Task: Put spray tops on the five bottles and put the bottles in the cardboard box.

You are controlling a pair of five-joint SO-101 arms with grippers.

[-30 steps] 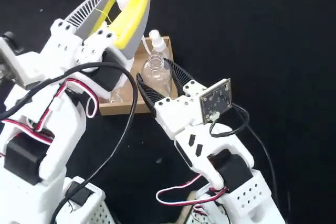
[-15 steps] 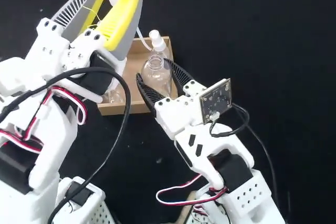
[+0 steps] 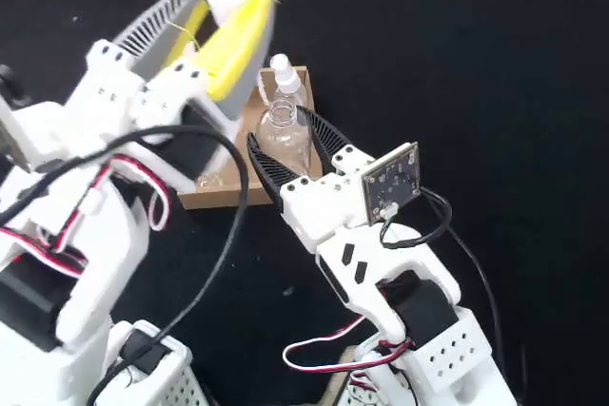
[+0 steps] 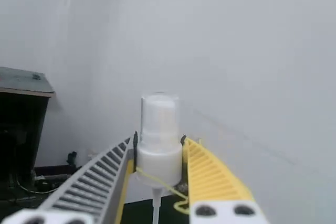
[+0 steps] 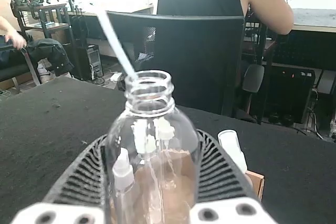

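Place: we take this for a robotics lab or office.
Evidence: we see a desk chair [image 5: 210,51], a computer tower [image 5: 92,61] and a black-covered table [image 3: 495,73].

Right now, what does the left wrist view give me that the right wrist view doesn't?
Left wrist view: the spray top clamped between the left fingers. Right wrist view: the open-necked bottle between the right fingers, with the cardboard box and a capped bottle behind it. Both: the spray top's dip tube, its end at the bottle's mouth in the right wrist view.
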